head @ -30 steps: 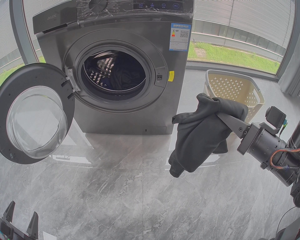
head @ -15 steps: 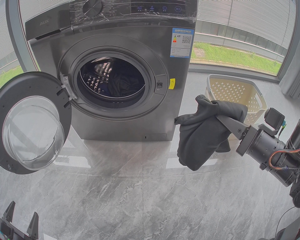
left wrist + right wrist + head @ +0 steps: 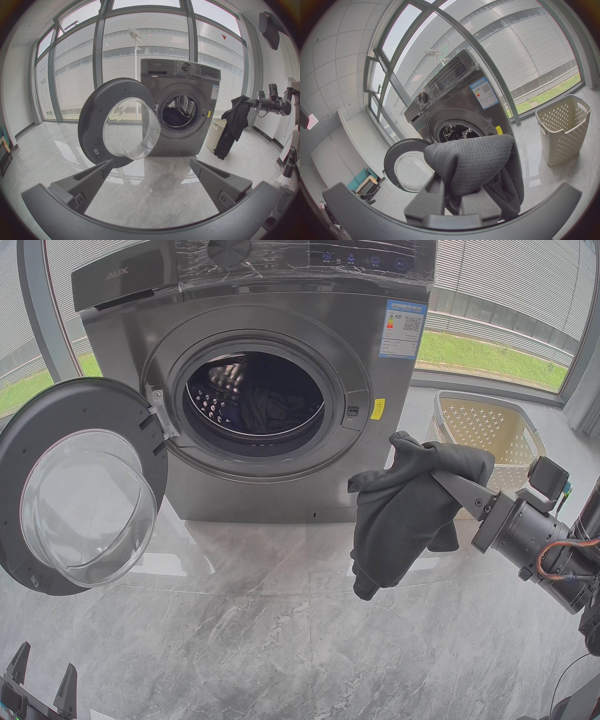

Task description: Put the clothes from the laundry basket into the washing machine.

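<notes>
**A:** What is taking up the most room here?
**B:** The washing machine (image 3: 262, 487) is standing before the window. Its round door (image 3: 81, 484) is hanging wide open toward the robot's left, and dark clothes are already lying in the drum (image 3: 262, 405).

**A:** And the beige laundry basket (image 3: 494, 404)?
**B:** It is sitting on the floor (image 3: 250, 627) just beside the machine, on the robot's right.

**A:** The dark grey garment (image 3: 400, 515)?
**B:** It is hanging in the air between the basket and the drum opening, apparently clear of the floor. It is draping in loose folds from the right end effector (image 3: 445, 480), whose fingers are pinching a bunched upper fold. It is looking soft, limp and light, with a textured knit and one narrow end dangling lowest. I am judging a gathered handful to be the safest hold, since trailing ends could be catching on the door rim.

**A:** The left end effector (image 3: 150, 164)?
**B:** It is hovering well above the floor, fingers spread, gripping nothing.
</notes>
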Controlling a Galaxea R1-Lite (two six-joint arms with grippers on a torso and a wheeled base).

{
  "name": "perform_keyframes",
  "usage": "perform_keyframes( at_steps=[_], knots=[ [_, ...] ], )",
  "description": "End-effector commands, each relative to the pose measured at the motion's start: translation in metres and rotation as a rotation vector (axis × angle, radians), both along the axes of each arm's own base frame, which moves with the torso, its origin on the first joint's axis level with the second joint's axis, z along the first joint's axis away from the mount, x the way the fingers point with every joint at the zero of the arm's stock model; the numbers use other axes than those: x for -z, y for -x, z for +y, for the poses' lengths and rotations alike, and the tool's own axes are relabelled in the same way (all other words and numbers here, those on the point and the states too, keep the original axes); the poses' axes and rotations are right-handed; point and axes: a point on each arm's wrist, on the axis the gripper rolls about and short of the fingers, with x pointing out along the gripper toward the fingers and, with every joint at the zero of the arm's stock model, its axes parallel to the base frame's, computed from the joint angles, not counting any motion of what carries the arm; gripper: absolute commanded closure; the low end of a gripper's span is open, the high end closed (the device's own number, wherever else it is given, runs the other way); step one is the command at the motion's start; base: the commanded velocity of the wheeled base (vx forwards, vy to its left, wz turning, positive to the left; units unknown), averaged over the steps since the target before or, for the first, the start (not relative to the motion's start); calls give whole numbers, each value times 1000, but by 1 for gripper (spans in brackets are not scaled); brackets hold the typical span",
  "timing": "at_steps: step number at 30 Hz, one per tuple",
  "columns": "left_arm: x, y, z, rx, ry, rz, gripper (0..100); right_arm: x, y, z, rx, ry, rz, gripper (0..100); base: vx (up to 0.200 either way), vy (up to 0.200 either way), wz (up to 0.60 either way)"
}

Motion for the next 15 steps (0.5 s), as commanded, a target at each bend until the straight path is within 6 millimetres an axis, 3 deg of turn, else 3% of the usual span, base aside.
perform_keyframes(
  at_steps=[1,8,15],
  knots=[
    [5,0,0,-1,0,2,0,0,0,0,-1,0,0,100,0,0,0],
    [5,0,0,-1,-2,2,0,4,0,0,-1,12,12,100,0,0,0],
    [5,0,0,-1,-2,2,0,10,1,4,-17,27,30,100,200,0,0]
  ],
)
